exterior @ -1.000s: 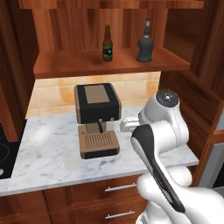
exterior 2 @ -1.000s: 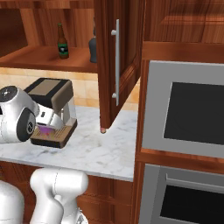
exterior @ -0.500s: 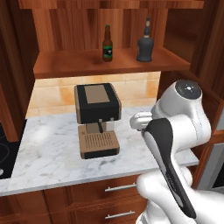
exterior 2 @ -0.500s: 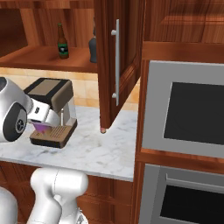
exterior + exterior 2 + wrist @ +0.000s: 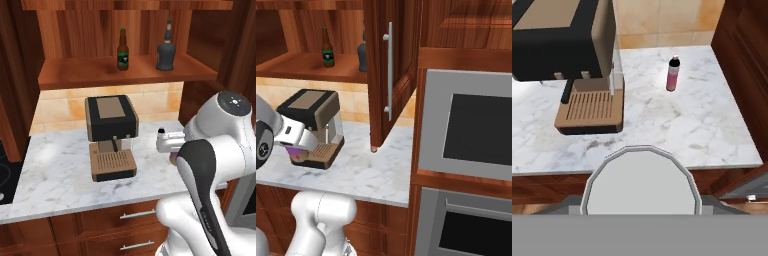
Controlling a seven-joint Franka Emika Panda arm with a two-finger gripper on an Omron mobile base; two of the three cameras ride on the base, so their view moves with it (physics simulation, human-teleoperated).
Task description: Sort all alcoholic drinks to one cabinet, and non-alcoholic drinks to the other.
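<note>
My gripper (image 5: 299, 154) is shut on the short purple can (image 5: 298, 151), held above the counter's front edge to the right of the coffee machine. The can's silver top (image 5: 639, 187) sits at the bottom of the hand view, and a purple sliver (image 5: 172, 159) peeks out under the wrist. The slim pink bottle (image 5: 672, 74) with a black cap stands upright on the marble near the right wall; its cap (image 5: 161, 131) shows behind my hand. On the open wall cabinet's shelf (image 5: 90, 75) stand the brown beer bottle (image 5: 122, 50) (image 5: 328, 48) and the squat dark grey bottle (image 5: 166, 50).
A black and tan coffee machine (image 5: 111, 135) (image 5: 567, 45) stands mid-counter. An open cabinet door (image 5: 388, 70) hangs over the counter's right end, beside a built-in oven (image 5: 471, 135). Drawers with silver handles (image 5: 135, 215) lie below the counter, and a stovetop (image 5: 7, 170) at far left.
The arm has swung to the right in the left base view, carrying the can away from the coffee machine. The bottles have not moved.
</note>
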